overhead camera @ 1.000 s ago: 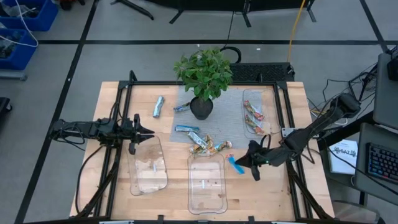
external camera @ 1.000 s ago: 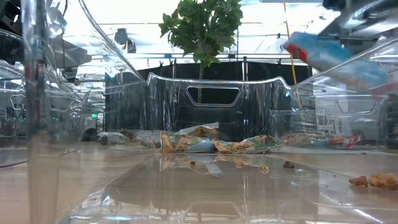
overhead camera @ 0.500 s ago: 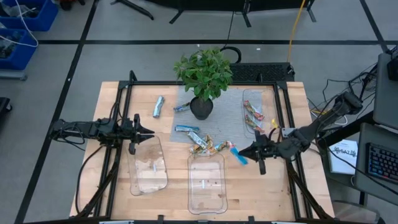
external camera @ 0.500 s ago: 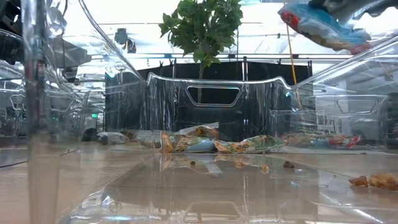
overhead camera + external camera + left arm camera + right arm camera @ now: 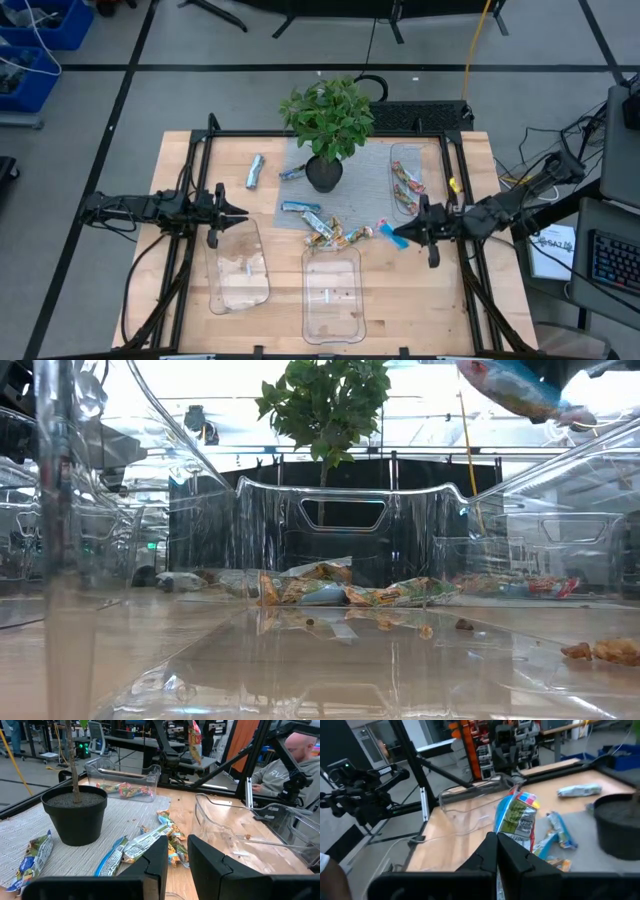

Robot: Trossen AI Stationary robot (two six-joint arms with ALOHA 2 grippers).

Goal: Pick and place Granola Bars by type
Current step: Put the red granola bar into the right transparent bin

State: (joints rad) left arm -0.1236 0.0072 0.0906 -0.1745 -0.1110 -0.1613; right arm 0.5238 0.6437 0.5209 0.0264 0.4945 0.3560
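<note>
My right gripper (image 5: pixel 407 233) is shut on one blue granola bar (image 5: pixel 390 232) and holds it in the air right of the loose pile of bars (image 5: pixel 330 232). That pile lies on the table in front of the potted plant (image 5: pixel 328 120). The held bar also shows high in the low view (image 5: pixel 512 387). A silver bar (image 5: pixel 255 171) and two blue bars (image 5: pixel 293 172) lie apart on the table. My left gripper (image 5: pixel 238 213) waits, open by a narrow gap, over the far end of the left clear tray (image 5: pixel 240 268). My right gripper pinches the bar between its two fingers (image 5: pixel 496 854) near its middle. The fingers come about level from the table's right side. The bar sticks out beyond the fingertips, its free end (image 5: pixel 524 800) toward the table's left, lifted clear of the table.
A second clear tray (image 5: pixel 333 295) sits at the near edge in the middle. A third tray (image 5: pixel 398 152) at the far right holds red and green bars. The plant's pot (image 5: pixel 323 173) stands on a grey mat. A black frame runs around the table; a person sits beyond the right side.
My right gripper has carried the bar up and toward the table's far edge, from beside the middle tray to a spot level with the pile. It has stayed shut on the bar throughout. The left arm has kept still.
</note>
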